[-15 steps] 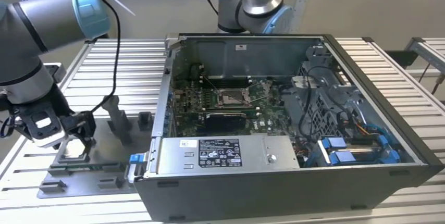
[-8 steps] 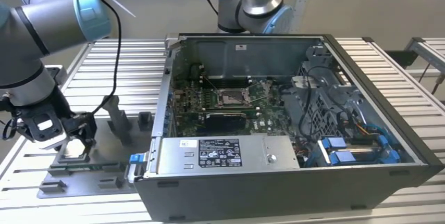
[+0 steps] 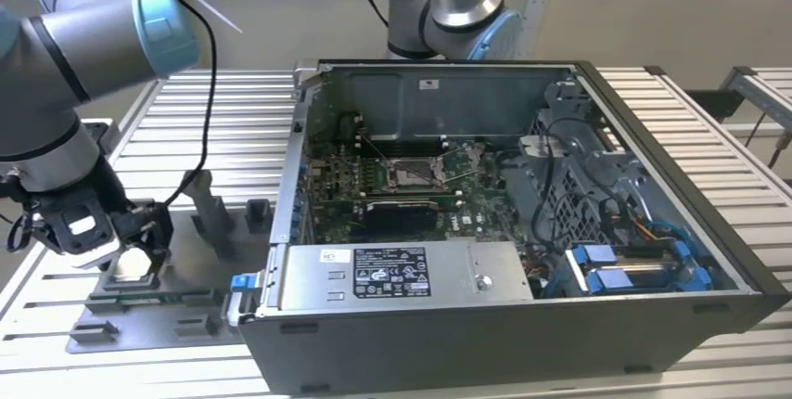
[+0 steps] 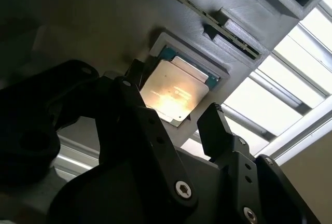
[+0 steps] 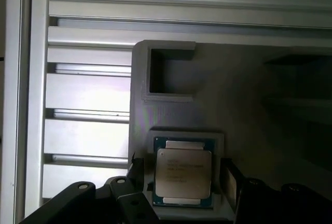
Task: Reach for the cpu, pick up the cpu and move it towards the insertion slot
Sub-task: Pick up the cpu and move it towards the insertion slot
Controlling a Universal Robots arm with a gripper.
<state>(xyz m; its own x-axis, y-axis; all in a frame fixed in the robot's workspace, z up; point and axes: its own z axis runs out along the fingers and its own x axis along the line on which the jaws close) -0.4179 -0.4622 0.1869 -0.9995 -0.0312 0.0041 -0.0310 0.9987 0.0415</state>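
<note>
Looking down through both wrist views, we see the cpu (image 5: 183,172) lying flat in its shallow square pocket of the grey fixture (image 5: 238,79), with its pale metal face up and a green edge showing around it. The gripper (image 5: 181,176) is lowered over it with its 2 black fingers (image 5: 136,168) spread apart, 1 on each side of the chip. We see a narrow gap on both sides, so nothing is clamped. In the second wrist view the chip's top catches a bright glare. Near the cpu's pocket lies 1 empty rectangular pocket (image 5: 168,73). In the exterior view the gripper sits at the exterior view's left, low over the fixture, which rests on the slatted metal table (image 3: 693,111) just beside the open computer case (image 3: 495,325). The insertion slot (image 3: 413,173) is inside that case, on the green board, well apart from the gripper.
</note>
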